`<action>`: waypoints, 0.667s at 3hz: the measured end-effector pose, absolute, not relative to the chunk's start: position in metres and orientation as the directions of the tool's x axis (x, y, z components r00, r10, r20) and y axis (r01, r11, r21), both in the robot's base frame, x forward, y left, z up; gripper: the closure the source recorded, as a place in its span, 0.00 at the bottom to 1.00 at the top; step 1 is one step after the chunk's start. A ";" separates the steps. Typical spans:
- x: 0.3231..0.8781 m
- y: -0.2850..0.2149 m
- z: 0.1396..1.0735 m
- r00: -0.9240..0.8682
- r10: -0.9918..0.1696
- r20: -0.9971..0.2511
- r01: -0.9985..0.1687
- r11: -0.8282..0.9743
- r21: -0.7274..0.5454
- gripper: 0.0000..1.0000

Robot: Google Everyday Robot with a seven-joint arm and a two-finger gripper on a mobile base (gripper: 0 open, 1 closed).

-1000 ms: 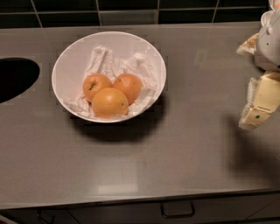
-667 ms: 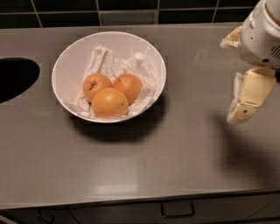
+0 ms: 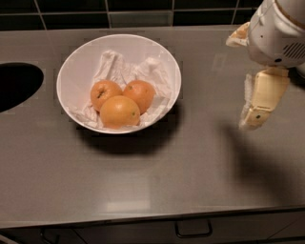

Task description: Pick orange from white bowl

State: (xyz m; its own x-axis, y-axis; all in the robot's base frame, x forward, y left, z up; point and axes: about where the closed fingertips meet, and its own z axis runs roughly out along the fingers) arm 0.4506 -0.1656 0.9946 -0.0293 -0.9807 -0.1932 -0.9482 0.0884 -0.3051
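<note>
The grey countertop filled most of the view, with a dark oval sink opening cut into its left edge and black wall tiles along the back. The robot's white wrist housing had swung in from the right edge over the last second and now showed more of itself at the upper right, its shadow falling on the counter below. The white bowl sat left of centre and had not shifted. The gripper hung beneath the wrist, above bare counter and well apart from the bowl's right rim, though nearer to it than a second earlier. It was spread wide open, and it carried nothing. Crumpled white paper lined the bowl, and the three fruits lay on it in a tight cluster, none disturbed. The larger pale fruit was in front, the deeper-coloured one behind it to the right, and the orange with the dark stem dimple at the left, touching both neighbours. The shift read as the opening of the approach: the arm was closing on the bowl, but the reach over the rim and the grasp itself were not yet done.
</note>
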 end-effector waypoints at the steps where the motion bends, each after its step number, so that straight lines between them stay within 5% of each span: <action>1: 0.457 -0.132 0.999 0.135 -0.975 -0.179 -0.940 -0.068 -0.335 0.00; 2: 0.455 -0.106 1.002 0.304 -0.942 -0.144 -0.901 -0.236 -0.364 0.00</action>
State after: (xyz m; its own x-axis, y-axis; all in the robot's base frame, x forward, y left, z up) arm 0.4550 -0.1057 1.0016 0.3043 -0.9417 -0.1436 -0.9011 -0.2357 -0.3640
